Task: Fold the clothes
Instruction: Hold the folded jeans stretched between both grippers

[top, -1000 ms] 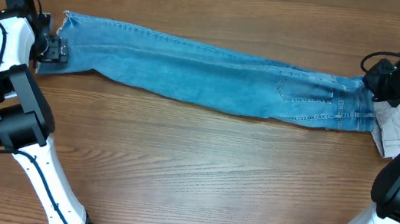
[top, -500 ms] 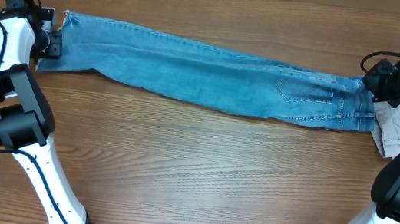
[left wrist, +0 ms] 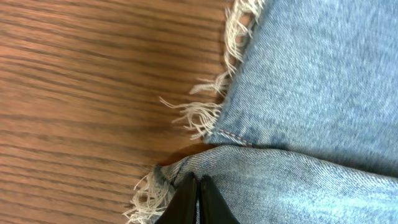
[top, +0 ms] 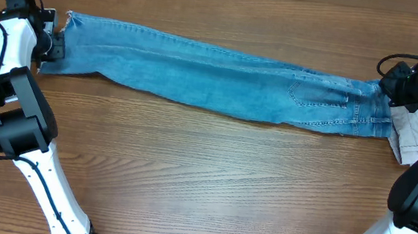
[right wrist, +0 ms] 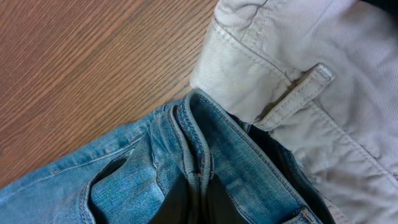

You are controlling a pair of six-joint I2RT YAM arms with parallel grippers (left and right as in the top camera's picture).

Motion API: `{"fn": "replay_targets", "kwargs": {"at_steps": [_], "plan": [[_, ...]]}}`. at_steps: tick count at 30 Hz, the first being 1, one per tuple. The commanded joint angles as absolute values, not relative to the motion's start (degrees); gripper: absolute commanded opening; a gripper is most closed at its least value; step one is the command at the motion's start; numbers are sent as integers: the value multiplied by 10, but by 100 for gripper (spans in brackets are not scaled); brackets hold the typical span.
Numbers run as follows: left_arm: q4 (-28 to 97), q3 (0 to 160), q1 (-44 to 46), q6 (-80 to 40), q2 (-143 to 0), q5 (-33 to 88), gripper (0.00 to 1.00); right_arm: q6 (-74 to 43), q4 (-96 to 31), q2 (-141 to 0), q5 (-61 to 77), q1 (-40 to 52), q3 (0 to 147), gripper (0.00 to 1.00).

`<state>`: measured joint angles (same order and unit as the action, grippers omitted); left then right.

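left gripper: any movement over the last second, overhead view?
Yes, slightly. The left gripper shifted a little forward, away from the robot, and its jaws closed on the frayed hem.

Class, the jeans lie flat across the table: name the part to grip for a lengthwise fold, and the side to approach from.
Grip both ends. The jeans lie stretched out, frayed hems at the robot's left, waistband at its right: thick free edges. Come from beyond each end, as now: left gripper shut on a hem, right gripper shut on the waistband.
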<state>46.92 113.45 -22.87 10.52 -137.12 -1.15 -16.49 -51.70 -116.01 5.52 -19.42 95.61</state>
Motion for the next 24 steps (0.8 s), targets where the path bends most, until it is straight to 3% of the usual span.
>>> {"fn": "replay_targets", "kwargs": {"at_steps": [1, 10, 22, 23, 24], "plan": [[451, 1178, -230, 50, -1313, 8, 4, -165, -512, -1160, 34, -199, 975, 4], [331, 1188, -210, -57, -1325, 32, 4, -180, -495, -1160, 35, -199, 975, 4], [278, 1188, -187, -82, -1347, -15, 6, -182, -476, -1160, 35, -199, 975, 4], [279, 1188, -187, -82, -1347, -17, 8, -183, -474, -1160, 35, -199, 975, 4], [279, 1188, -187, -81, -1347, -20, 16, -182, -473, -1160, 35, -199, 975, 4]]}}
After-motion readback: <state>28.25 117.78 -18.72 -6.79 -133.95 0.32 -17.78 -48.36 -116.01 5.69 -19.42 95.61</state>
